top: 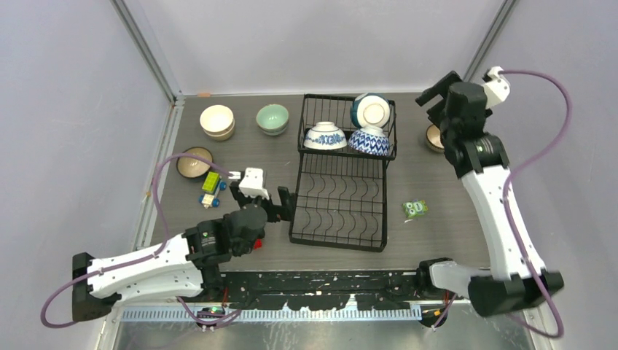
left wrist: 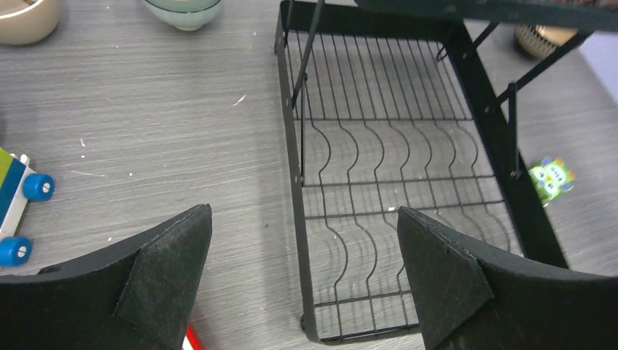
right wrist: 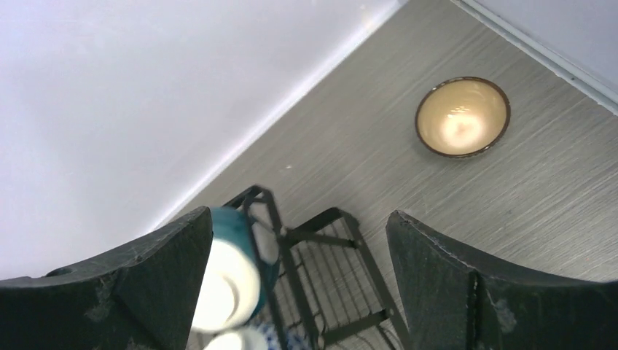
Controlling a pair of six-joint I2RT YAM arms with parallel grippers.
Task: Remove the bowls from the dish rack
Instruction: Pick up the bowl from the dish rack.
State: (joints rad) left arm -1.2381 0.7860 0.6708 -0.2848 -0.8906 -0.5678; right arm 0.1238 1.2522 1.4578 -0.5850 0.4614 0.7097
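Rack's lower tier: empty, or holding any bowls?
Empty. The left wrist view shows only bare wire slots across the lower tier, and the overhead view agrees.

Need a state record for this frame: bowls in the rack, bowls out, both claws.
rack: dish rack, centre of scene
upper basket: blue-and-white bowl and blue zigzag bowl, both upside down; dark teal bowl on its side
lower tier: no bowls
out, left of rack: cream bowl, pale green bowl, brown bowl
out, right of rack: brown-rimmed bowl, upright
left claw: open, empty, over the lower tier's left edge
right claw: open, empty, raised to the right of the upper basket
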